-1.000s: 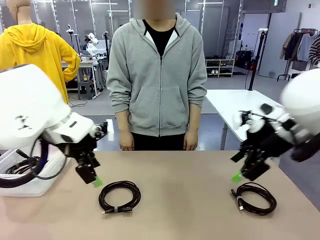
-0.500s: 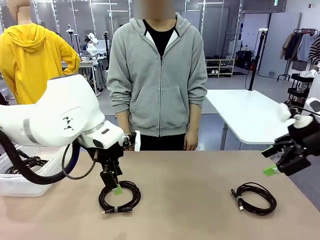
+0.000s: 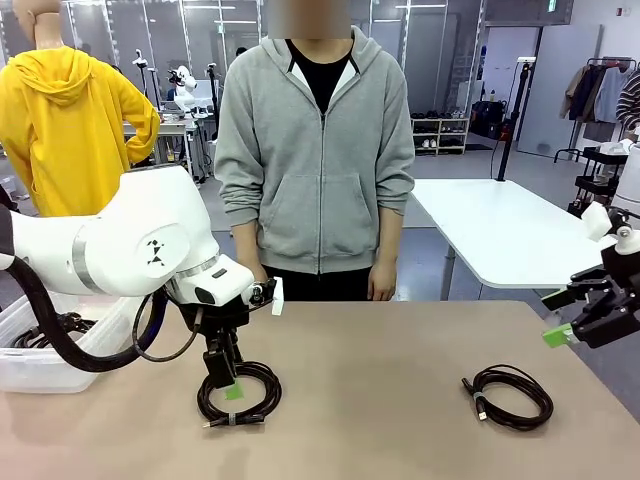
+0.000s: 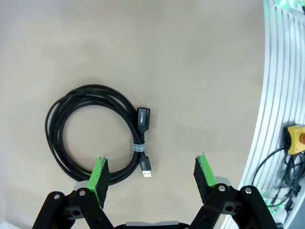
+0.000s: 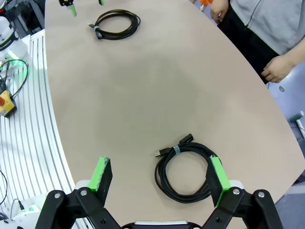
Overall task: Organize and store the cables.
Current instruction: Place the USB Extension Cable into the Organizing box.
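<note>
Two cables lie as coils on the tan table. My left gripper (image 3: 228, 385) hangs open just above the left cable (image 3: 240, 419). In the left wrist view this cable (image 4: 90, 90), bound by a small tie, lies mostly left of the gap between my green pads (image 4: 99, 174), its USB plug inside the gap. The right cable (image 3: 546, 398) lies near the front right. My right gripper (image 3: 562, 332) is open, above and to the right of it. In the right wrist view the right cable (image 5: 177, 150) lies below my open right gripper (image 5: 158, 167), toward its right finger.
A white bin (image 3: 40, 370) with black cords in it stands at the table's left edge. A person stands at the far side, hands (image 3: 252, 285) hanging at the table's edge. The far left cable (image 5: 114, 37) lies across the table. A second white table (image 3: 500, 225) stands behind right.
My left arm swung from beside the bin to over the left cable and came lower. My right arm pulled away to the right, off the right cable.
</note>
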You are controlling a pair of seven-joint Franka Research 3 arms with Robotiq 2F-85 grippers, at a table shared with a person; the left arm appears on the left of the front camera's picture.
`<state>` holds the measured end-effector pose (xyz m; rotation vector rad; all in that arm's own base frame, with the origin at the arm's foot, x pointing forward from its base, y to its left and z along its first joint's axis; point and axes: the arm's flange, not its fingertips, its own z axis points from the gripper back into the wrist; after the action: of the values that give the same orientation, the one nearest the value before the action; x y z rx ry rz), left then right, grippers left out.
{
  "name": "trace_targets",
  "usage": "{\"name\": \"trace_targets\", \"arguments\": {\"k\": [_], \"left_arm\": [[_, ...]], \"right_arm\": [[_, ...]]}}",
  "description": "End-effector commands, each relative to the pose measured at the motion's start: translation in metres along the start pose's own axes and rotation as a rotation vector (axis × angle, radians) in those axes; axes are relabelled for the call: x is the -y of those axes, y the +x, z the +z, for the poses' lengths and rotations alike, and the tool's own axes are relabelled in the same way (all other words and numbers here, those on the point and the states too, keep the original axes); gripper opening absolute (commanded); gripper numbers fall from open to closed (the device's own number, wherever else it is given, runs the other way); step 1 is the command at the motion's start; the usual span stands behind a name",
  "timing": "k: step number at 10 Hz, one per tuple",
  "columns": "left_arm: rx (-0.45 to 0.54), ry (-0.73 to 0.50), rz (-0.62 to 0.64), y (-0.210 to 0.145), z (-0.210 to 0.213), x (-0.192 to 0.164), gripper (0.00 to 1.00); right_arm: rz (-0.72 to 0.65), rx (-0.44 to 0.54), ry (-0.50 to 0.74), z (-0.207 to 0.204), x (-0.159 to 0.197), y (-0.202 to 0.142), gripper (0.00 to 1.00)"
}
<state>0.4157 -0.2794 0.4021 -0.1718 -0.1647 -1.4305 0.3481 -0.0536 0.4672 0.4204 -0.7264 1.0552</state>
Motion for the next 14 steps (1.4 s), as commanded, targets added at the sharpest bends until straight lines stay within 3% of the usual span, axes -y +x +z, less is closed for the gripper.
{"name": "trace_targets", "arguments": {"k": [1,6,10,13,14], "left_arm": [[-0.031,0.0,0.024,0.003,-0.024,-0.003,0.9],[-0.151,0.08,0.001,-0.003,-0.074,-0.01,0.9],[-0.155,0.081,0.022,-0.006,-0.088,-0.019,0.9],[-0.185,0.085,0.007,-0.003,-0.09,-0.016,0.0],[-0.188,0.087,0.003,-0.003,-0.09,-0.014,0.0]], "right_arm": [[-0.005,-0.005,0.009,-0.001,0.0,0.001,1.0],[-0.005,-0.005,0.009,-0.001,0.0,0.001,1.0],[-0.005,-0.005,0.009,-0.001,0.0,0.001,1.0],[-0.005,-0.005,0.009,-0.001,0.0,0.001,1.0],[-0.005,-0.005,0.009,-0.001,0.0,0.001,1.0]]}}
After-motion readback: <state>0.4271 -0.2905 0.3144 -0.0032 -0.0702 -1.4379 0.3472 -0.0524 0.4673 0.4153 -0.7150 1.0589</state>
